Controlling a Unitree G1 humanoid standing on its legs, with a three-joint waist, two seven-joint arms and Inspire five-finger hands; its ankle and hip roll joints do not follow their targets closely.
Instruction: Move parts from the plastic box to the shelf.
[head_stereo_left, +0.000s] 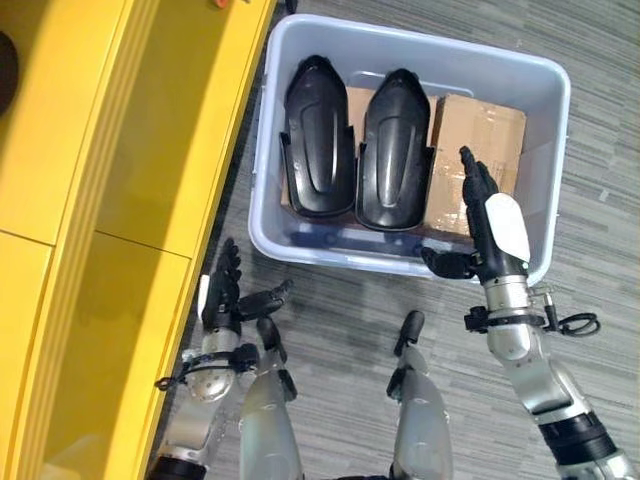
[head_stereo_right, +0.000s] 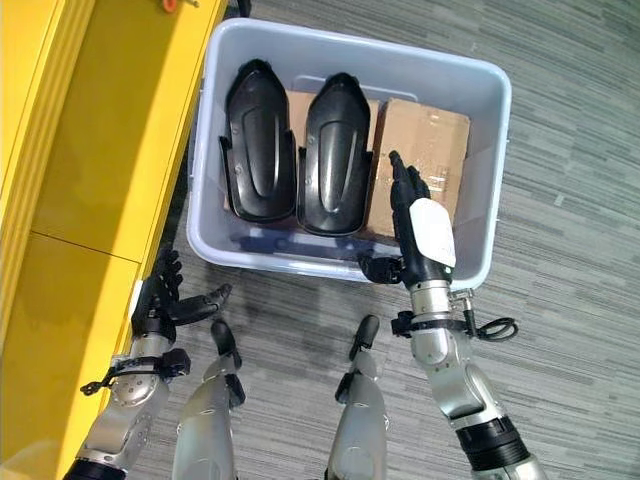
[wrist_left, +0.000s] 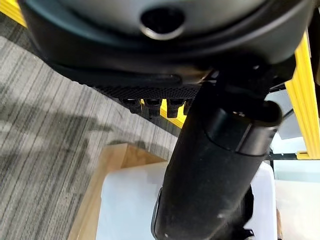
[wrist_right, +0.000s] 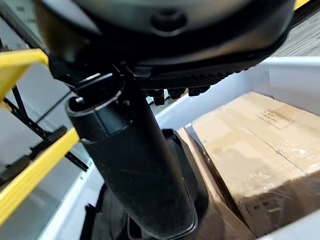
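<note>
Parts, two black moulded shells, lay side by side in the plastic box beside a cardboard carton. Right hand hovered over the box's near rim, fingers extended, holding nothing. Left hand hung relaxed and empty beside the yellow shelf.

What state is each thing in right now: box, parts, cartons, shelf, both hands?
Plastic box: open-topped, on the floor beside the shelf.
Two black parts: lying side by side in the box, untouched.
Cardboard cartons: in the box, beside and under the parts.
Yellow shelf: none of the parts on it.
Right hand: open, over the box's near edge.
Left hand: open, holding nothing.
</note>
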